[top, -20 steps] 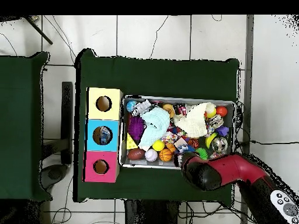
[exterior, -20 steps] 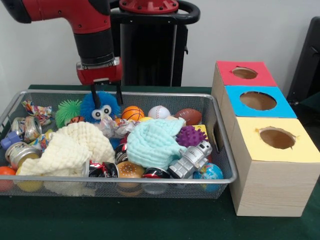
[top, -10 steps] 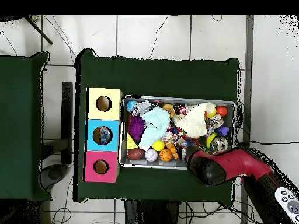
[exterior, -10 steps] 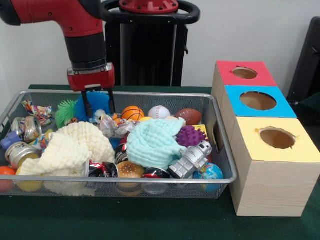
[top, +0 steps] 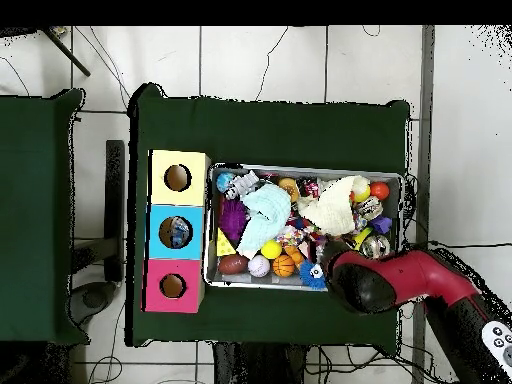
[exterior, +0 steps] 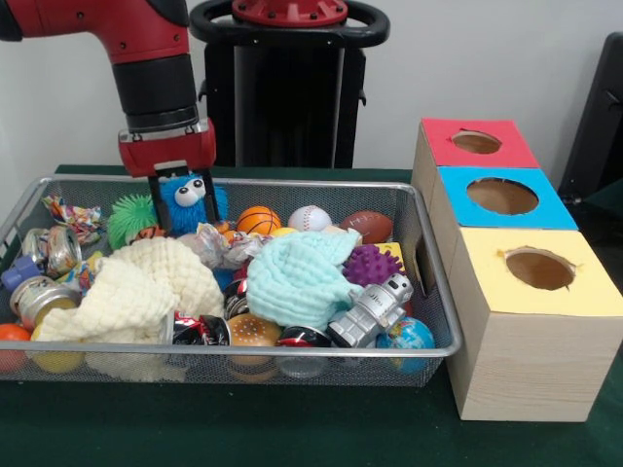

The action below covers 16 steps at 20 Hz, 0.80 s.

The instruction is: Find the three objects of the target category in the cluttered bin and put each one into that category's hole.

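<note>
- Front view: the gripper [exterior: 182, 199] hangs over the far left part of the wire bin [exterior: 440, 321], its two dark fingers open on either side of a blue fuzzy toy with googly eyes [exterior: 191, 199]. The toy sits at about rim height.
- Front view: a green spiky ball [exterior: 131, 218] lies just left of the blue toy. A basketball [exterior: 258, 220], a baseball [exterior: 310, 217] and a football [exterior: 368, 226] line the far wall to its right.
- Front view: a cream cloth [exterior: 136, 287] and a mint cloth [exterior: 297, 275] cover the middle of the bin and probably hide other items. A purple spiky ball [exterior: 372, 264] and a silver robot figure [exterior: 374, 309] lie at the near right.
- Front view: to the right of the bin stands a wooden box with three holes, topped red [exterior: 476, 142] at the far end, blue [exterior: 502, 196] in the middle and yellow [exterior: 539, 269] nearest. Which hole belongs to the toy's category cannot be told.
- Overhead view: the red arm [top: 400, 283] reaches in from the lower right. The blue fuzzy toy [top: 313, 272] shows at the bin's lower edge beside the arm's end, well apart from the three holes at the left, so a carry across the bin is likely needed.
</note>
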Each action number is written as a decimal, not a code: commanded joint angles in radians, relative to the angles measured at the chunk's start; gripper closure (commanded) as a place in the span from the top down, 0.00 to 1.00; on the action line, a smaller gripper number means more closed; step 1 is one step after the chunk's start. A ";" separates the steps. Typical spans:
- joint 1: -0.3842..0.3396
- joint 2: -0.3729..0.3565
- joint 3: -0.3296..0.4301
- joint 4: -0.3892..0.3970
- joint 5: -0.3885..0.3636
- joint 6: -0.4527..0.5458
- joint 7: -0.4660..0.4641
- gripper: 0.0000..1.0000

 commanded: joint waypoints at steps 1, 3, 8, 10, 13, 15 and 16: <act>-0.020 0.014 0.099 -0.118 -0.013 -0.002 -0.347 1.00; -0.024 0.012 0.110 -0.122 -0.007 0.008 -0.351 1.00; -0.027 0.013 0.112 -0.125 -0.038 -0.026 -0.305 1.00; -0.028 0.013 0.110 -0.123 -0.054 -0.047 -0.284 1.00; -0.027 0.017 0.109 -0.129 -0.062 -0.056 -0.272 1.00; -0.028 0.022 0.106 -0.134 -0.067 -0.063 -0.268 1.00; -0.025 0.021 0.102 -0.136 -0.069 -0.065 -0.261 1.00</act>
